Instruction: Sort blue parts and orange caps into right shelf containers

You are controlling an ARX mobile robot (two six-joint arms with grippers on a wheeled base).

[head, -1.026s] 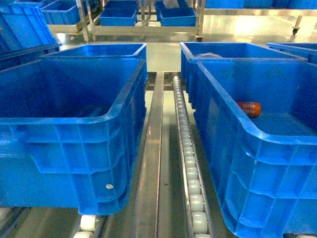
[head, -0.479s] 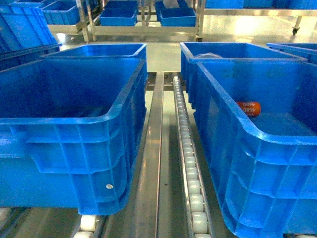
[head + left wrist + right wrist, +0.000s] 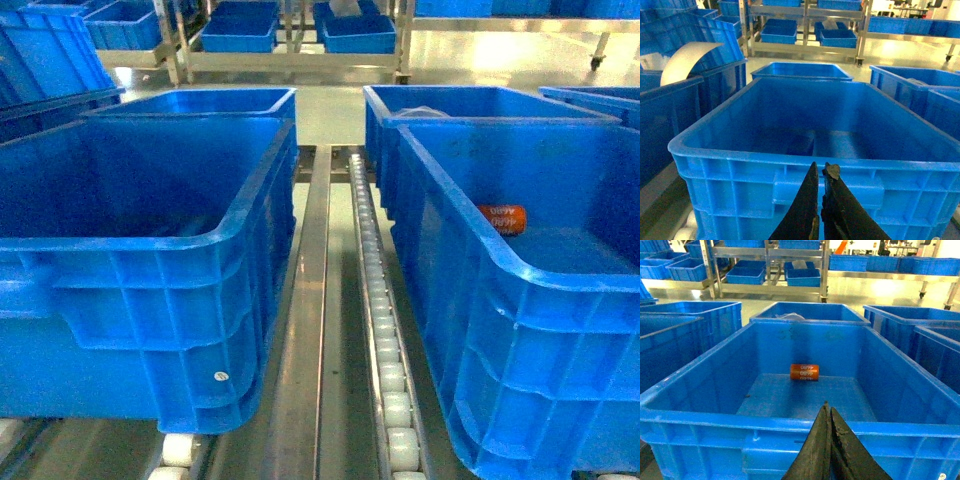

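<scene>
Inside the right crate (image 3: 700, 370), one orange cap (image 3: 804, 372) lies on its side.
Only wrist views show the left gripper (image 3: 821, 172) and right gripper (image 3: 829, 412), both pinched closed, empty; cap lettering barely legible.

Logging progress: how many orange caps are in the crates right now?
1. One orange cap lies on its side near the far wall of the right crate. The left crate's floor is partly hidden.

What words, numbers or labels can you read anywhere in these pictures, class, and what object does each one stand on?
"4680": white print, repeated in rows, as it seems to read in the right wrist view, on the orange cap lying on its side in the right blue crate.
In the head view the same white print on the cap is too blurred to read.
The other crates and the far shelving show no legible text.
</scene>
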